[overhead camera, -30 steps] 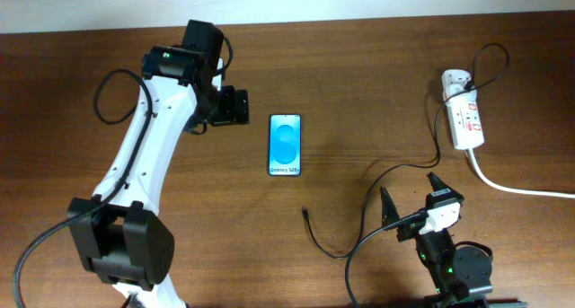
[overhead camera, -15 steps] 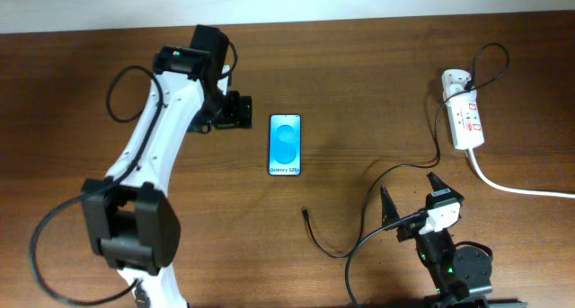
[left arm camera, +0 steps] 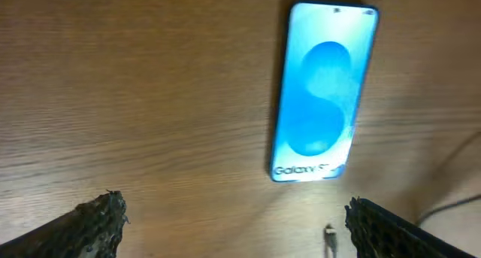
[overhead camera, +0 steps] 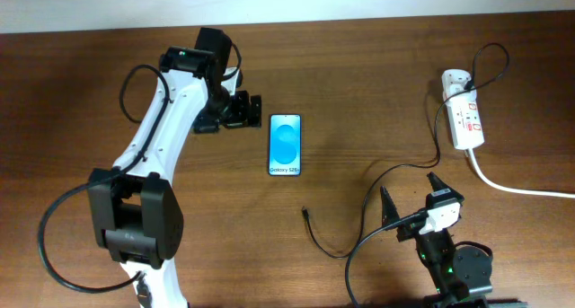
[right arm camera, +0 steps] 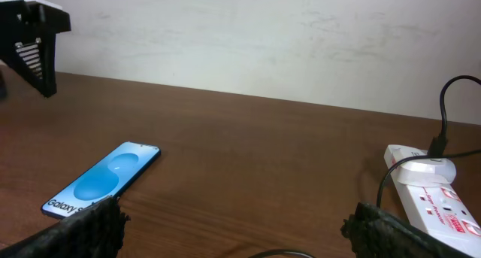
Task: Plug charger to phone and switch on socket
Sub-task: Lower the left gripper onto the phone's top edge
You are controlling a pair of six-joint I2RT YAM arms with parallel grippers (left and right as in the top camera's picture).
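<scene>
Between phone [overhead camera: 285, 145] and socket [overhead camera: 465, 119], charger [overhead camera: 437, 139].

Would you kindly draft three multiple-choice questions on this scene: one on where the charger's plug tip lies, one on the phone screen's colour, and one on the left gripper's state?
1. Where does the charger's plug tip lie relative to the phone?
A. Inside the phone's port
B. On the table, apart from the phone
C. On top of the phone's screen

2. What colour is the phone's screen?
A. Red
B. Green
C. Blue

3. What state is the left gripper in?
A. Open, holding nothing
B. Shut on the phone
C. Shut on the plug tip

Answers:
1 B, since the overhead view shows bare wood between the tip and the phone's text end.
2 C, since the screen glows bright blue in all three views.
3 A, since in the left wrist view its jaws stand wide apart with only table between them.
</scene>
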